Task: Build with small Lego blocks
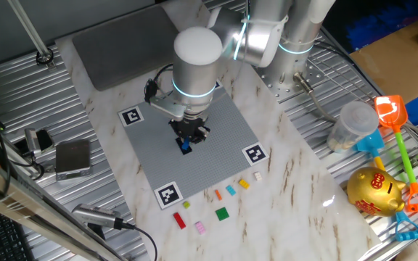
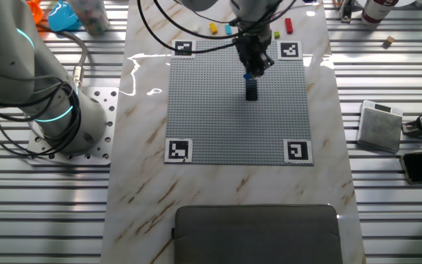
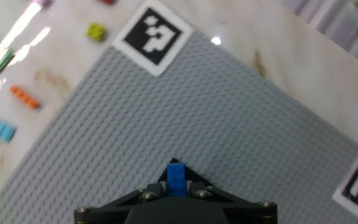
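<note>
Gripper (image 3: 176,186) front and centre in the hand view, fingers pinched tight on a blue brick (image 3: 176,177) that pokes out from between the tips. It's hanging over the grey studded plate (image 3: 229,124), and whether the brick touches the studs I can't tell. From one fixed view the same blue brick (image 1: 186,148) shows just under the black fingers, over the middle of the plate. The other fixed view has a small black block (image 2: 252,91) standing on the plate just beside the gripper (image 2: 249,71).

Out past the plate's edge, loose pieces lie scattered on the marble table (image 1: 296,181): a red brick (image 1: 179,220), a pink brick (image 1: 200,228), a green brick (image 1: 222,213), an orange brick (image 1: 218,194), a light blue brick (image 1: 231,190), a yellow brick (image 1: 244,183) and a white brick (image 1: 258,175), all well apart from the gripper. Black-and-white markers sit at the plate's corners, one (image 1: 167,193) nearest the loose pile.

Further off, a gold piggy bank (image 1: 374,191) and a toy shovel (image 1: 392,119) lie on the ribbed metal at the side.
</note>
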